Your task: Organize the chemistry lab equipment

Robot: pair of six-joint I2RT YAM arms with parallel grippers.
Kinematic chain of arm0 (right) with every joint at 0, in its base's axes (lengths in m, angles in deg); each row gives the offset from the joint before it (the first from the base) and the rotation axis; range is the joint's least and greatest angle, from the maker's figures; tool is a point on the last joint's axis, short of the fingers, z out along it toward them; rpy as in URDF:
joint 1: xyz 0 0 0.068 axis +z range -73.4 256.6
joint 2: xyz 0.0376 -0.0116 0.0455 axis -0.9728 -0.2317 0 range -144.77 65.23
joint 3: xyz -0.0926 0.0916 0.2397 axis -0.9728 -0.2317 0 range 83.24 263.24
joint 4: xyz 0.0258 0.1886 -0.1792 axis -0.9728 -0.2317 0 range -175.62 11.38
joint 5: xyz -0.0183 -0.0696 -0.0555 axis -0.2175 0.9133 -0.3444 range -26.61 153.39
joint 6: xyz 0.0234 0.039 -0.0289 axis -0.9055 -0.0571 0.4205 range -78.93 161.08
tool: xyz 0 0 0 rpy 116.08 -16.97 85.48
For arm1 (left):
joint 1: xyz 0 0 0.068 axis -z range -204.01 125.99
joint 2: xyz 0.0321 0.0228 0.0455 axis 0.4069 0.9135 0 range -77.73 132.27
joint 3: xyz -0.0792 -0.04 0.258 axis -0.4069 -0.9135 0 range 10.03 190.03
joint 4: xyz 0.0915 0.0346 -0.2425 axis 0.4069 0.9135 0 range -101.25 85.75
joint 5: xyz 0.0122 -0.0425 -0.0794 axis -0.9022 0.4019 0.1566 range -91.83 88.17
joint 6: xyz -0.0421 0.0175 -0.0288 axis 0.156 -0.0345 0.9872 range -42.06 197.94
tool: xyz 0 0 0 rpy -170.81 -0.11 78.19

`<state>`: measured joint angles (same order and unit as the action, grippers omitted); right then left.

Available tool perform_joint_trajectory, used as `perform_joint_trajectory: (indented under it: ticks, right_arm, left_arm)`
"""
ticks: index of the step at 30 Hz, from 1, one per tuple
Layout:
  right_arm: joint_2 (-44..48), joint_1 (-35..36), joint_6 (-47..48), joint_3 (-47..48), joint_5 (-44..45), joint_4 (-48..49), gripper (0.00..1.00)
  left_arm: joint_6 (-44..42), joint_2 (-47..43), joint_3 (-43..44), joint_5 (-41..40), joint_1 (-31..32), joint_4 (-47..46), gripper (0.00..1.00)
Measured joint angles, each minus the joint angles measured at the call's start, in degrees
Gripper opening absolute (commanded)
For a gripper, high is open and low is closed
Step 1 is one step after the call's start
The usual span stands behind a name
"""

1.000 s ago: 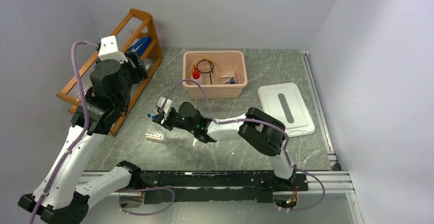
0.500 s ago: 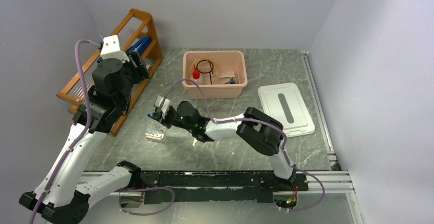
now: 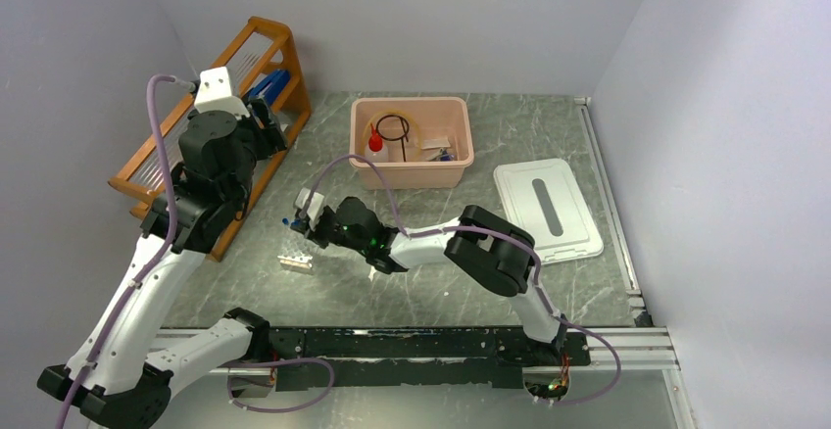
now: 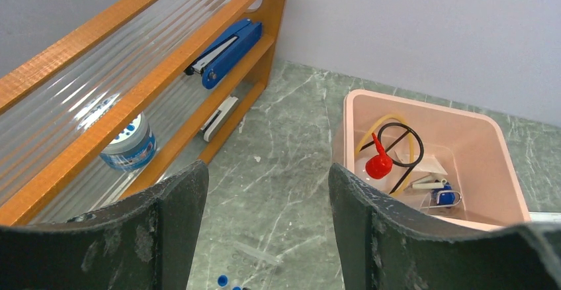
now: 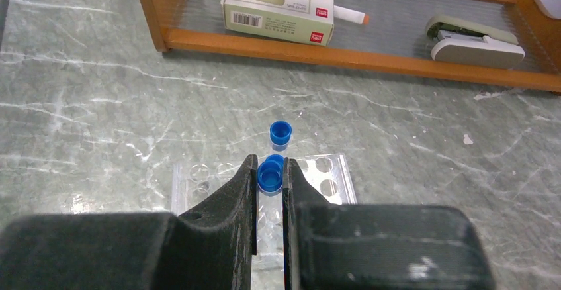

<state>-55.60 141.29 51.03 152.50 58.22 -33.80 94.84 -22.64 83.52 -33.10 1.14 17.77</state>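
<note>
My right gripper (image 5: pixel 270 171) is shut on a blue-capped tube (image 5: pixel 270 175), held just over the clear tube rack (image 5: pixel 327 179). A second blue-capped tube (image 5: pixel 280 133) stands at the rack's far edge. In the top view the right gripper (image 3: pixel 294 221) is just beyond the rack (image 3: pixel 295 262). My left gripper (image 4: pixel 266 171) is open and empty, high beside the wooden rack. The pink bin (image 3: pixel 461 170) holds a red-capped squeeze bottle (image 4: pixel 379 164), a black wire ring (image 4: pixel 399 145), amber tubing (image 4: pixel 376 126) and a white triangle (image 4: pixel 423 165).
The wooden slatted rack (image 3: pixel 165 158) runs along the left wall with a blue stapler (image 4: pixel 225 48), a round blue-labelled tub, a small box (image 5: pixel 278 2) and a white stapler (image 5: pixel 473 42). A white lid (image 3: pixel 547 209) lies at the right.
My right gripper has shifted slightly left and away with the tube in it. The left arm has barely moved.
</note>
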Motion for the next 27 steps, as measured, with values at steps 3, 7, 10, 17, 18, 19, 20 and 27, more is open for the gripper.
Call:
perform_joint_trajectory:
  ticks: [3,7,10,17,18,19,20,27]
  right_arm:
    - [-0.09,0.0,-0.04,0.11,0.09,-0.02,0.02]
    - [-0.48,0.0,-0.09,0.61,0.24,-0.11,0.04]
    - [-0.92,0.0,-0.33,1.2,0.44,-0.11,0.05]
    - [-1.01,0.0,-0.66,1.44,1.11,-0.28,0.05]
    - [-1.03,0.0,-0.66,1.46,1.25,-0.31,0.05]
    - [-1.03,0.0,-0.66,1.46,1.42,-0.33,0.05]
    - [-1.03,0.0,-0.63,1.46,1.57,-0.44,0.05]
    - [-0.61,-0.22,-1.29,2.01,0.76,-2.54,0.04]
  left_arm:
    - [0.0,0.11,0.0,0.0,0.0,0.02,0.71]
    - [0.0,0.26,0.02,0.0,0.0,0.07,0.71]
    - [0.02,0.39,0.02,0.0,0.0,0.09,0.71]
    - [0.02,0.55,0.02,0.0,0.0,0.55,0.71]
    - [0.02,0.55,0.02,0.0,0.0,0.59,0.71]
    - [0.02,0.55,0.02,-0.02,0.02,0.63,0.71]
    - [0.02,0.55,0.02,-0.02,0.0,0.66,0.71]
    - [0.04,0.55,0.02,-0.02,0.02,0.7,0.71]
